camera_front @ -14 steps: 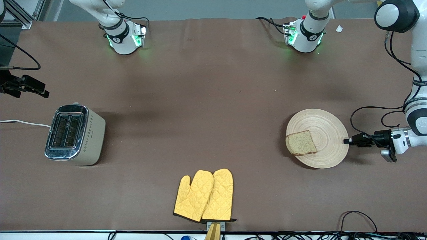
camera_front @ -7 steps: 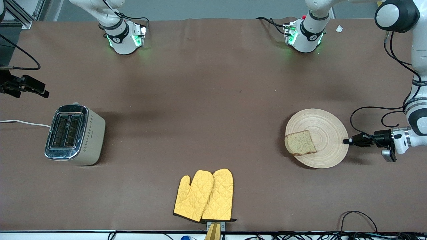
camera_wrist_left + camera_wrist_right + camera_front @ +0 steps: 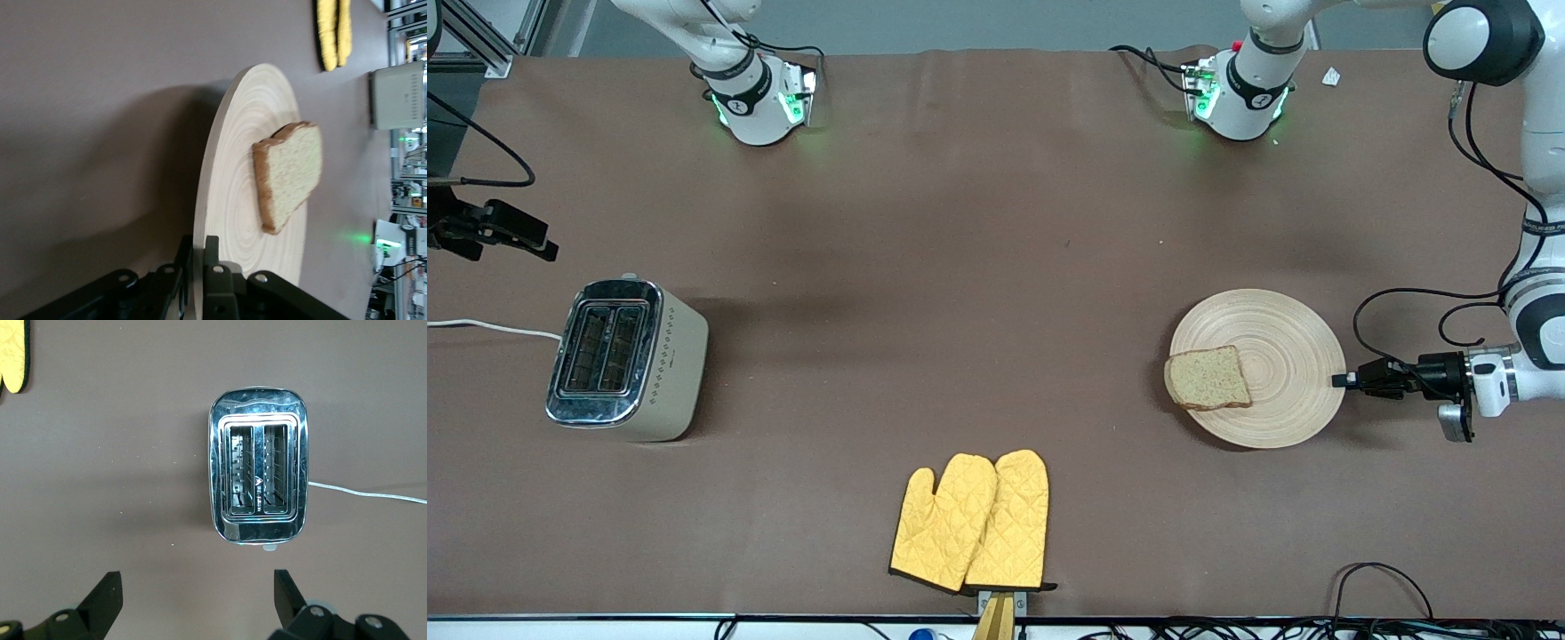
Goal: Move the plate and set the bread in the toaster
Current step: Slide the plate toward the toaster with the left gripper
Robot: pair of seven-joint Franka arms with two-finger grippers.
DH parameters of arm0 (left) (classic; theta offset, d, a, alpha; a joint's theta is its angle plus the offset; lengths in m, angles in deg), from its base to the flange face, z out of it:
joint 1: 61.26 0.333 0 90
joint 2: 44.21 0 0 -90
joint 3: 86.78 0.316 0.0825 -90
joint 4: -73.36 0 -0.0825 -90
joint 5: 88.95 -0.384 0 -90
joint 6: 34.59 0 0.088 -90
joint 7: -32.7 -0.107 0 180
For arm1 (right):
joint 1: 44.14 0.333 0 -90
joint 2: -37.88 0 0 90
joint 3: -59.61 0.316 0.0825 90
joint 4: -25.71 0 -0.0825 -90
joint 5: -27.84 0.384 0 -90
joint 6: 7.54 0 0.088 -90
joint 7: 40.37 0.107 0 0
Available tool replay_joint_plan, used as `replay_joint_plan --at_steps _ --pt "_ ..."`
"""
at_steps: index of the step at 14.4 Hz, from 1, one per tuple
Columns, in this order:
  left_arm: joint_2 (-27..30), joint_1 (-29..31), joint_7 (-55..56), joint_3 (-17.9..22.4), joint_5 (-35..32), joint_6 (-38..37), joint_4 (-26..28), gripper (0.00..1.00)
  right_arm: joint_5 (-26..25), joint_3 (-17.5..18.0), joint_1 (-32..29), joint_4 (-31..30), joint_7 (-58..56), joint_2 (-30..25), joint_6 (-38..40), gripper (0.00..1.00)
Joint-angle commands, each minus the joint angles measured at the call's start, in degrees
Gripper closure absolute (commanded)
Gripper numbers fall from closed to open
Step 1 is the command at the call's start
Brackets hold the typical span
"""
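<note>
The pale wooden plate [image 3: 1285, 356] is held over the left arm's end of the table. The brown bread [image 3: 1207, 378] slice rests on it and overhangs the rim on the toaster's side. My left gripper [image 3: 1343, 380] is shut on the plate's rim; the left wrist view shows its fingers pinching the plate [image 3: 230, 193] edge, with the bread [image 3: 290, 173] farther along. The cream toaster [image 3: 627, 360] stands at the right arm's end, slots up. My right gripper [image 3: 197, 600] hangs open and empty over the table beside the toaster [image 3: 259, 477].
A pair of yellow oven mitts [image 3: 971, 520] lies near the table's front edge, midway along. The toaster's white cord [image 3: 489, 327] runs off the table end. Black cables [image 3: 1383, 578] lie at the front corner by the left arm.
The left gripper has lifted the plate, with the bread on it, and carried it a little toward the toaster's end. The right arm has not moved.
</note>
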Motion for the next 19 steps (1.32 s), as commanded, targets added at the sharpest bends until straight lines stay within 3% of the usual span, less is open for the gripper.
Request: replay_joint_plan --at_steps 1,8,11,15,19 --pt "-0.5 0.4 -0.7 -1.1 3.9 -2.8 -1.8 1.00 0.1 0.0 -0.1 -0.9 -0.3 -1.3 0.1 0.00" --pt "0.9 0.6 2.9 -7.7 5.8 -5.2 -0.1 1.00 0.2 0.0 -0.3 -0.9 -0.4 -1.3 0.1 0.00" --pt "2.4 0.3 2.9 -10.1 8.3 -3.9 4.3 1.00 0.2 0.1 0.2 -0.9 -0.5 -1.2 -0.5 0.00" --pt "8.5 0.2 5.2 -15.8 11.8 5.7 15.4 1.00 0.9 0.1 0.7 -1.0 0.4 -0.8 -2.1 0.00" --pt "9.4 0.3 5.3 -22.4 15.2 17.5 22.7 1.00 2.5 0.1 3.0 -2.0 2.4 5.7 -5.8 0.00"
